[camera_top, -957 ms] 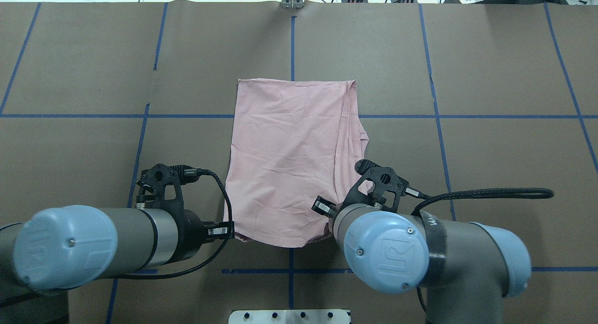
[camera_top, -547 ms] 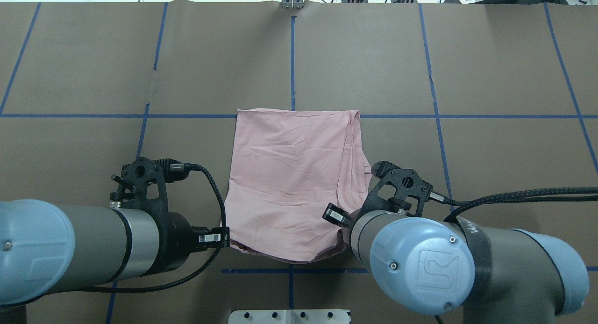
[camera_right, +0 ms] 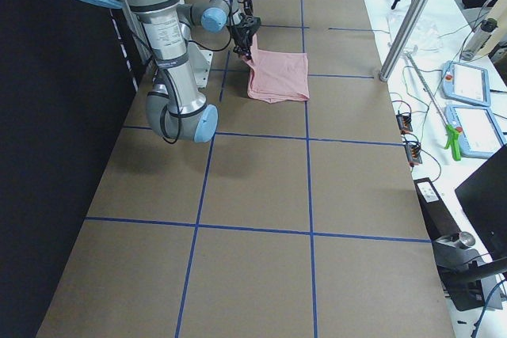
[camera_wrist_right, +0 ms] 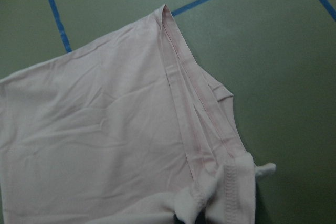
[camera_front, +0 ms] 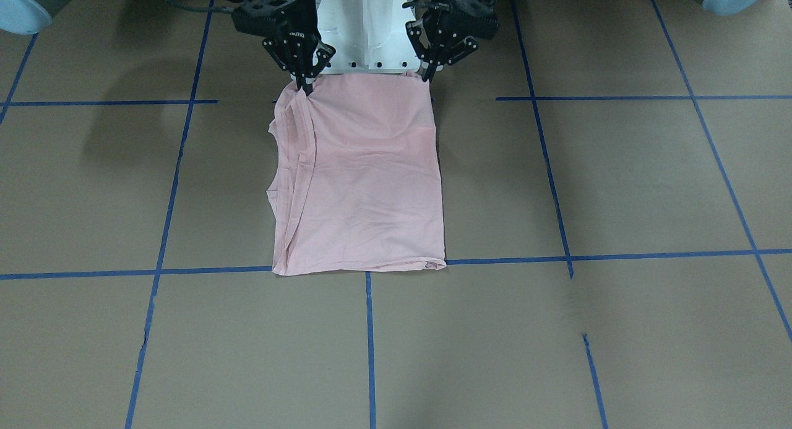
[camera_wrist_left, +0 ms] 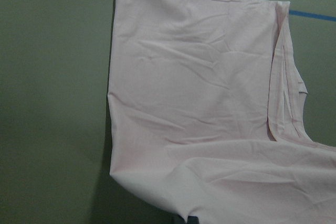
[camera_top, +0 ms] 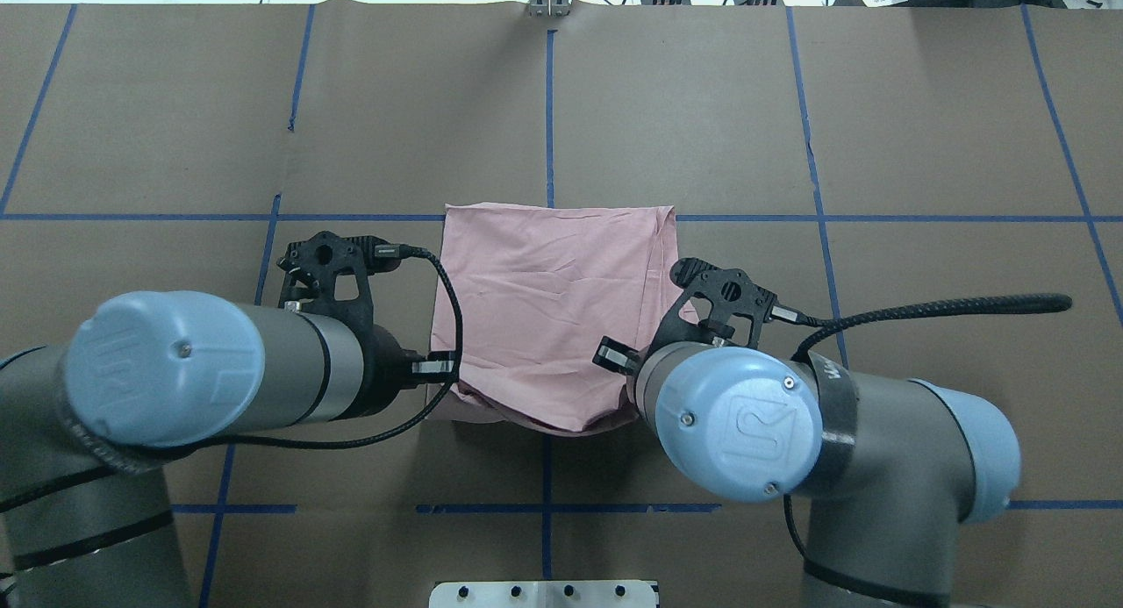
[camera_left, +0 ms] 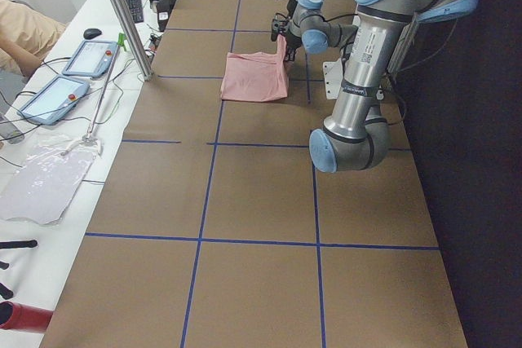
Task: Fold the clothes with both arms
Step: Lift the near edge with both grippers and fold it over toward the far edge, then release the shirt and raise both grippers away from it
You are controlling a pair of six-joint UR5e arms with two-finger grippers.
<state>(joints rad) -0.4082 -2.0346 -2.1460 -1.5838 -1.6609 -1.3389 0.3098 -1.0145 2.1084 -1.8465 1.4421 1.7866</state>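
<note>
near edge of t-shirt (camera_front: pixel 365 181) lifted at both corners.
i read left gripper (camera_front: pixel 426 76) and right gripper (camera_front: pixel 305 85) as each clamped on a corner; the cloth trails forward from them, flat on the table (camera_front: pixel 557 187). i judge it light, limp and sag-prone: pinch all layers at the corners.

"UR" logo embossed, blue joint cap (camera_top: pixel 746 424) of right arm (camera_top: pixel 877 432)

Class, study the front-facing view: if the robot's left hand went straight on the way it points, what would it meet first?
The left hand points down, pinching a corner of the pink T-shirt, so cloth comes first, then probably the brown table cover beneath; the gap between them is unclear.
</note>
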